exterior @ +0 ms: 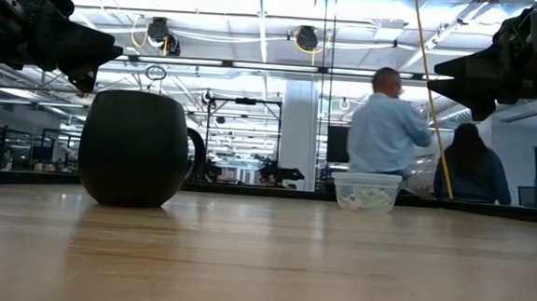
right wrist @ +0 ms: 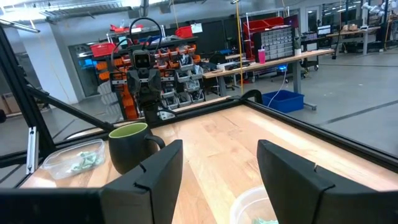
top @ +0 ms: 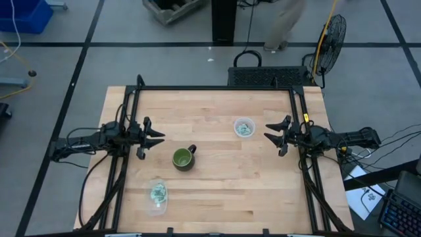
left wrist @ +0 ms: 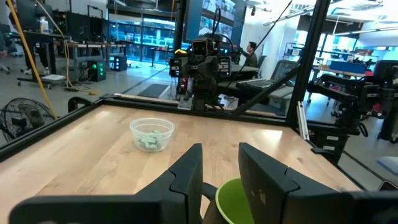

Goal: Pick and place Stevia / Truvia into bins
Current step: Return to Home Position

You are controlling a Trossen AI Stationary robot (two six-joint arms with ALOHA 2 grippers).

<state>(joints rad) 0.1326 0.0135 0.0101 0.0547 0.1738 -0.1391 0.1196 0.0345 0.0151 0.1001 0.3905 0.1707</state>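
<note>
Pale green Stevia sachets lie inside both clear bins. One bin (top: pixel 244 127) stands upright right of the table's centre, also in the low view (exterior: pixel 367 192) and the left wrist view (left wrist: pixel 152 134). The other bin (top: pixel 158 196) sits near the table's near-left corner, and the right wrist view shows it beside the mug (right wrist: pixel 74 158). My left gripper (top: pixel 160 138) hovers open at the left, above and just left of the dark green mug (top: pixel 183 158). My right gripper (top: pixel 268 132) hovers open at the right, close to the upright bin. No loose sachet shows on the table.
The dark green mug (exterior: pixel 136 147) stands between the two bins, its handle toward the right. A black frame (top: pixel 217 88) runs along the table's far edge and sides. Bare wood (top: pixel 250 191) fills the near-right part. People (exterior: pixel 386 130) stand in the room beyond the table.
</note>
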